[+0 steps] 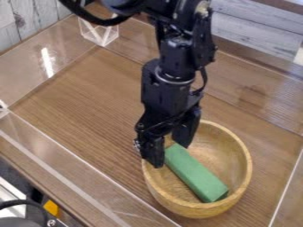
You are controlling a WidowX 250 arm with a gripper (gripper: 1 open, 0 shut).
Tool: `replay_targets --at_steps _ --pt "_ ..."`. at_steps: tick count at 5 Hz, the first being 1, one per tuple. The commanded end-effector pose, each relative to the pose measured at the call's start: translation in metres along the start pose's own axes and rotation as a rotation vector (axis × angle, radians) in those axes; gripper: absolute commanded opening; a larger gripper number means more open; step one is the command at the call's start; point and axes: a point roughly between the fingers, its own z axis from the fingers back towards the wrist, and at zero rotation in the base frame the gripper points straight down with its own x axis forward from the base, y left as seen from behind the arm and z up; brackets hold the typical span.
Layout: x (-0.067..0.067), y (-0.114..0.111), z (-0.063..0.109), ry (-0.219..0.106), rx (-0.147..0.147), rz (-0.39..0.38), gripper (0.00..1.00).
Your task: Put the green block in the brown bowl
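The green block (198, 177) lies flat inside the brown bowl (243, 151), running from the bowl's left side toward its front right. My gripper (169, 142) points down just above the block's upper left end, over the bowl's left rim. Its black fingers (151, 148) stand apart and open, with nothing between them. The block rests on the bowl's floor, apart from the fingers.
The bowl sits on a wooden tabletop (83, 89) near its front right edge. Clear acrylic walls border the table, with a clear bracket (99, 33) at the back left. A pale plank wall runs behind.
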Motion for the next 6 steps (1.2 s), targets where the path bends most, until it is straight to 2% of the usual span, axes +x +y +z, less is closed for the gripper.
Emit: replay_targets --at_steps 1,5,6 --pt "0.0037 -0.0024 0.0095 -0.005 -0.055 0.002 1.00" --pt "0.0117 -0.0048 0.0025 -0.005 -0.072 0.009 1.00" --pt "0.0129 -0.0058 0.0000 -0.006 -0.072 0.012 0.00"
